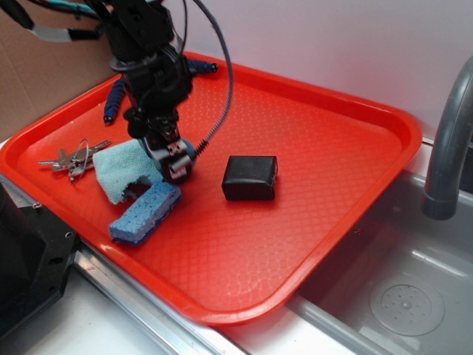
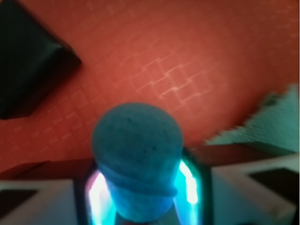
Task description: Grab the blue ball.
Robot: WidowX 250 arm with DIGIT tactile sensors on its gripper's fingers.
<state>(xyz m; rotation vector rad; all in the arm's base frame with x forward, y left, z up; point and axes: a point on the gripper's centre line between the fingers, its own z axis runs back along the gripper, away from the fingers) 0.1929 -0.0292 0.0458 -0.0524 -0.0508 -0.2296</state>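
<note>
The blue ball (image 2: 137,140), teal and smooth, sits between the two lit fingers of my gripper (image 2: 140,187). In the exterior view the gripper (image 1: 176,164) points down over the left-middle of the red tray (image 1: 332,148), and only a sliver of the ball (image 1: 189,150) shows at its right side. The gripper is still closing on the ball. Whether the ball rests on the tray or hangs just above it cannot be told.
A black block (image 1: 250,177) lies right of the gripper. A light-blue cloth (image 1: 126,166) and a blue sponge (image 1: 145,213) lie to its left and front. Keys (image 1: 70,159) and a dark-blue rope (image 1: 114,100) lie farther left. A sink (image 1: 399,296) and faucet (image 1: 447,148) adjoin the tray.
</note>
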